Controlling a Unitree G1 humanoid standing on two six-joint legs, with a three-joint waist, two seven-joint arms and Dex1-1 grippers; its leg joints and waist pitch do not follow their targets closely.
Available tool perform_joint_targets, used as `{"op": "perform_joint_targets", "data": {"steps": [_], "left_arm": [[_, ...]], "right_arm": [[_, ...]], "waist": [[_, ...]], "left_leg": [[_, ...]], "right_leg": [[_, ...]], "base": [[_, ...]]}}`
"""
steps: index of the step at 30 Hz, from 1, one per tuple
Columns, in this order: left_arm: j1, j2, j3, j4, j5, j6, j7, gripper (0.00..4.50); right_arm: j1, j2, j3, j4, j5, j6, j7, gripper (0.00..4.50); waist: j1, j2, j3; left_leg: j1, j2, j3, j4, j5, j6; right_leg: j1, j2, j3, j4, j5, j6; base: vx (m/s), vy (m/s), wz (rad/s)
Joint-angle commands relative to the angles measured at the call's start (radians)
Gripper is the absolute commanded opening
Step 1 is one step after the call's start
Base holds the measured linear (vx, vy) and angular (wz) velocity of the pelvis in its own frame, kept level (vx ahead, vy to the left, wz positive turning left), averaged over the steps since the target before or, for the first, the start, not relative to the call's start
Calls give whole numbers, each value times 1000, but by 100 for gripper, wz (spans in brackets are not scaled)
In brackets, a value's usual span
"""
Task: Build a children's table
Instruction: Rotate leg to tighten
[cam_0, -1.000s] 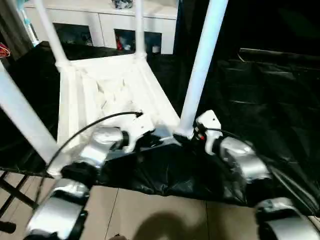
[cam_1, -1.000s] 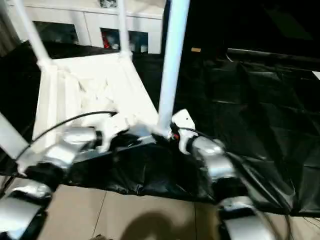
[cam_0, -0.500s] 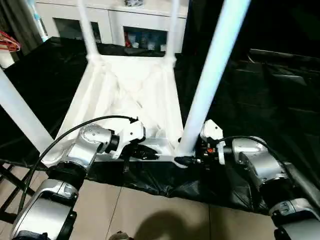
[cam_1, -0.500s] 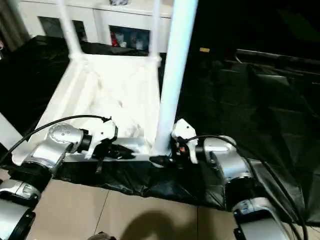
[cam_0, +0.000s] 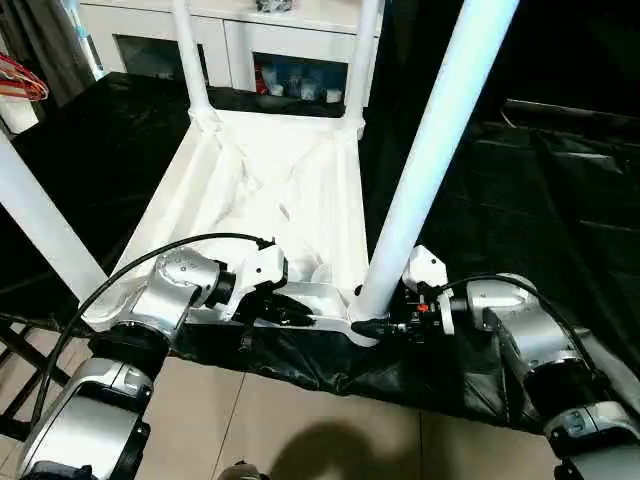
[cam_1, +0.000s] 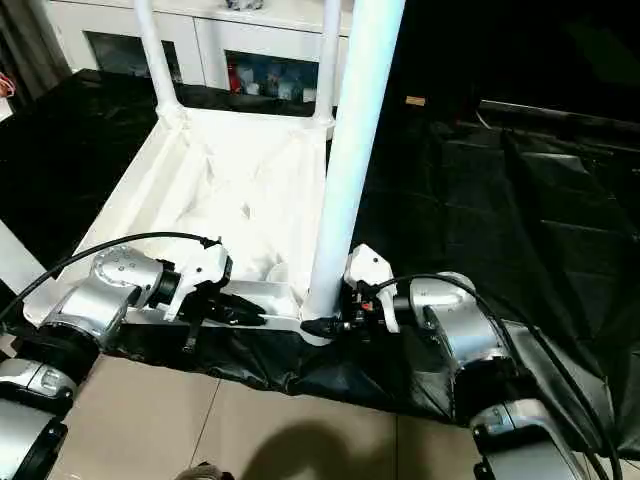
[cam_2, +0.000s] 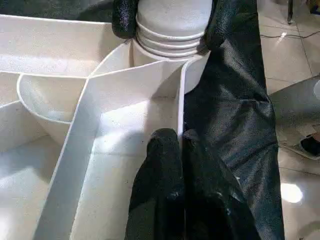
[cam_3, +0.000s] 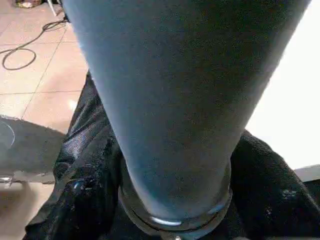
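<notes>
**White leg going into the near corner socket**

White plastic table (cam_0: 270, 200) lies upside down on a black sheet (cam_0: 520, 200), ribbed underside up, at the sheet's near edge. From my head, my right gripper (cam_0: 385, 325) straddles the base of the near leg (cam_0: 420, 180).

My left wrist shows my left gripper (cam_2: 181, 145) pinched shut on a thin rib, steadying the top.

My right wrist shows the smooth tapered leg ending in a ringed collar; I should keep it upright and press it squarely home.

A white plastic children's table (cam_0: 270, 200) with a rectangular ribbed underside is laid upside down on black sheeting. Four long round white legs (cam_0: 440, 150) are stood upright in its corner sockets.
</notes>
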Motion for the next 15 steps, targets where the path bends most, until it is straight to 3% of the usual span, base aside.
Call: {"op": "perform_joint_targets", "data": {"steps": [1, 4, 6, 9, 11, 13, 15], "left_arm": [[-26, -30, 19, -2, -15, -7, 85, 0], [-39, -50, 15, 16, 25, -2, 187, 0], [-50, -72, 5, 33, 69, 17, 289, 0], [-60, -142, 22, 45, 73, 65, 421, 0], [-65, -169, 20, 51, 83, 73, 475, 0], [-69, -198, 21, 57, 84, 87, 520, 0], [-80, -248, 23, 73, 91, 97, 600, 0]], "right_arm": [[17, 43, 38, -9, 15, 13, -9, 270], [5, 87, 6, 34, -7, 10, -150, 270], [-12, 136, -22, 91, -47, -1, -325, 269], [-47, 230, -81, 167, -56, 33, -572, 269], [-64, 263, -99, 196, -56, 37, -646, 269], [-84, 297, -113, 230, -61, 37, -733, 269], [-122, 356, -145, 288, -59, 32, -874, 269]], "waist": [[-2, 2, -60], [-6, 4, -56], [-18, 1, -51], [-38, 2, -50], [-45, -3, -51], [-51, 0, -51], [-54, -2, -53]], "left_leg": [[12, 52, -22, -60, -207, 41], [16, 52, -24, -64, -247, 19], [20, 46, -32, -70, -296, -12], [23, 44, -37, -70, -319, -20], [25, 43, -37, -69, -323, -13], [26, 43, -36, -69, -323, -12], [22, 43, -36, -70, -311, -7]], "right_leg": [[48, -93, 51, -65, -230, -195], [42, -95, 51, -75, -316, -175], [41, -99, 49, -90, -451, -135], [37, -101, 46, -102, -541, -104], [34, -100, 46, -106, -544, -101], [30, -97, 48, -106, -531, -105], [32, -97, 49, -102, -495, -113]], "base": [[0, 0, 0], [0, 0, 0], [0, 0, 0], [0, 0, 0], [0, 0, 0], [0, 0, 0], [0, 0, 0]]}}
